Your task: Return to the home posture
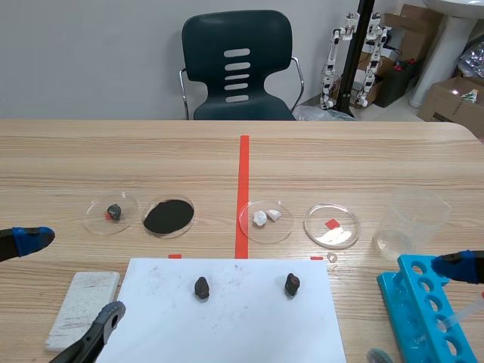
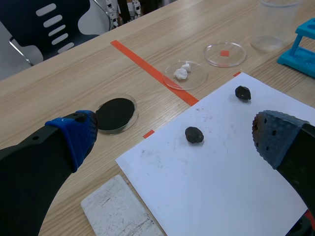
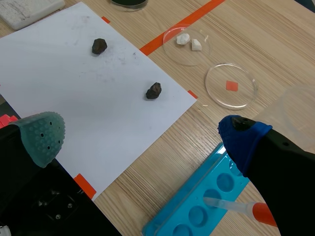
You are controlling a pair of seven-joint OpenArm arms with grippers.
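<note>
Left gripper [image 2: 174, 140]: fingers spread, empty, raised at the white sheet's [image 1: 242, 325] left side, which I judge close to home.
Right gripper [image 3: 142, 140]: fingers spread, holding nothing, right of the sheet, over the blue rack [image 1: 420, 302].

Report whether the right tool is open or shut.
Open: in its wrist view the right tool has its fingers wide apart, with nothing gripped between them.

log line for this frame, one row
left pincer open, empty | right pincer open, empty | both touching nothing | two dark lumps on white sheet
</note>
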